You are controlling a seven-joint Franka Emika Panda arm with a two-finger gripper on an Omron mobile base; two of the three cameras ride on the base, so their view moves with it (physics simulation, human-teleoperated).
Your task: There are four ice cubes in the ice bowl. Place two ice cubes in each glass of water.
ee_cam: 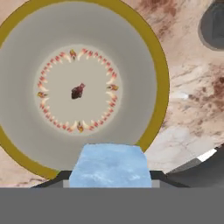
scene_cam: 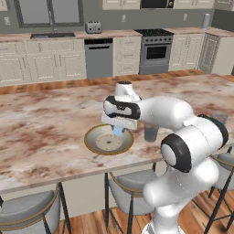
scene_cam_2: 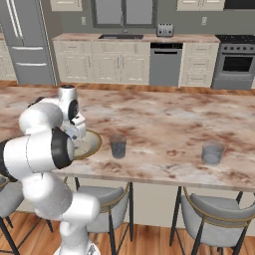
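One ice cube point(ee_cam: 110, 165), pale blue and mottled with a frosty translucent surface, is sitting between the gripper's point(scene_cam: 118, 131) fingers, which are clamping it above the ice bowl point(scene_cam: 93, 135). Its faces are looking flat and square-edged. Below it, the bowl is showing a broad golden-tan rim, a smooth grey-beige inside and a ring of small orange-red marks around a dark central spot. Just beside the bowl, a grey translucent cylindrical glass point(scene_cam_2: 118, 146) is standing upright on the marbled brown-and-cream counter point(scene_cam_2: 164, 122); a second, similar glass point(scene_cam_2: 212, 153) is standing well apart, farther along the same counter.
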